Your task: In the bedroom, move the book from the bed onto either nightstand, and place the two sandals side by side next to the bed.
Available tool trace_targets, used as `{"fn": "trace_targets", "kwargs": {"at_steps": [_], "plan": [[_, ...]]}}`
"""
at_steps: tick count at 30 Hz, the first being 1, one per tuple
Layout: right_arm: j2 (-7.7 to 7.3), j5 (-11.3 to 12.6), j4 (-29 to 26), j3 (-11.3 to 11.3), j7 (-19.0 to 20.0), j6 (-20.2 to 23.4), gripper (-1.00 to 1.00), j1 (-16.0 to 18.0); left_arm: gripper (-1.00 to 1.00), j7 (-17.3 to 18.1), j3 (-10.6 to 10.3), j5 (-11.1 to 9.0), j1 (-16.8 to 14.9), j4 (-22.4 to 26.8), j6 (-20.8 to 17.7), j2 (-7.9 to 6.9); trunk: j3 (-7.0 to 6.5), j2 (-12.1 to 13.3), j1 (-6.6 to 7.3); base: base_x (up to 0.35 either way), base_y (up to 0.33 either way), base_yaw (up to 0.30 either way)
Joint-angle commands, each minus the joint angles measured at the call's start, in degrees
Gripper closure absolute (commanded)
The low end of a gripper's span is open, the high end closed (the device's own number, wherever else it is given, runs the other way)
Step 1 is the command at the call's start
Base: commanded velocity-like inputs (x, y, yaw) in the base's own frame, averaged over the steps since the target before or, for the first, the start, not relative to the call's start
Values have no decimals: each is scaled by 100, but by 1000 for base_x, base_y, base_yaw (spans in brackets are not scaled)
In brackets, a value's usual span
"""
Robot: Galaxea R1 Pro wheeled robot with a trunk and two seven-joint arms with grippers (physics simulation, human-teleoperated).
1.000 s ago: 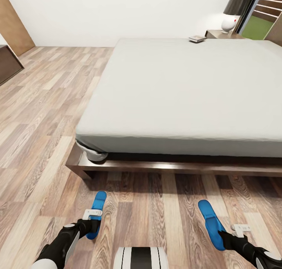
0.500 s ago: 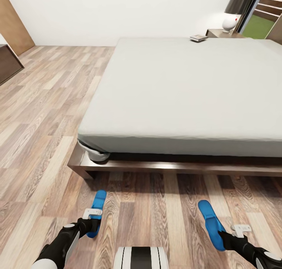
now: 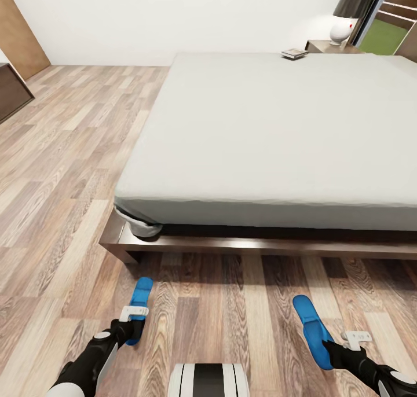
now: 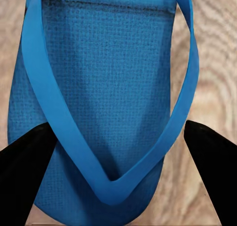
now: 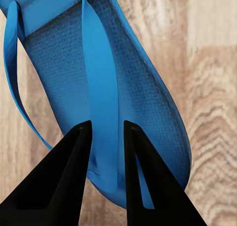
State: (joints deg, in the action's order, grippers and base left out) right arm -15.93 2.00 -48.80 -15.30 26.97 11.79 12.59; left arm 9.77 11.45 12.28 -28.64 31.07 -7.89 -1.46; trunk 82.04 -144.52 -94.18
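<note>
Two blue sandals sit low in the head view, well apart over the wood-plank floor, in front of the bed. At about 7 o'clock the left gripper has its fingers spread wide on either side of the left sandal; the left wrist view shows that sandal between the two dark fingers, which stand at its edges, and whether they press on it cannot be told. At about 5 o'clock the right gripper holds the right sandal; in the right wrist view its narrow-set fingers pinch the sandal's strap. Up at 1 o'clock, the book lies at the far edge of the mattress, near the nightstand, which carries a white lamp.
</note>
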Motion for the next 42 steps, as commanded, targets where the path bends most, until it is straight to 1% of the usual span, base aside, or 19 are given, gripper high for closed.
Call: {"fn": "trace_targets", "kwargs": {"at_steps": [1,7,11,18,22,31,35,42], "plan": [[2,29,-7,-20,45,52,100,2,100,-22,37,59,-1,-15,-1,6,4,-2,1,0,0,0],[2,29,-7,-18,45,52,100,2,100,-95,33,64,-1,-47,24,13,4,-2,1,0,0,0],[2,29,-8,-20,45,52,100,-1,100,-98,32,64,-1,-48,25,14,92,-7,-9,0,0,0],[2,29,-7,-20,45,52,100,0,100,-98,32,64,-1,-49,25,14,92,-7,-9,0,0,0],[2,29,-7,-18,45,52,100,0,100,-98,32,64,-1,-49,25,14,181,-12,-20,0,0,0],[2,29,-7,-18,45,52,100,-1,100,-98,32,65,-1,-49,34,14,181,-12,-20,0,0,0],[2,29,-7,-17,44,52,100,-1,100,-98,29,64,-1,-49,34,14,270,-18,-30,0,0,0],[2,29,-7,-18,44,52,100,1,100,-98,32,64,-1,-46,37,14,270,-18,-30,0,0,0]]}}
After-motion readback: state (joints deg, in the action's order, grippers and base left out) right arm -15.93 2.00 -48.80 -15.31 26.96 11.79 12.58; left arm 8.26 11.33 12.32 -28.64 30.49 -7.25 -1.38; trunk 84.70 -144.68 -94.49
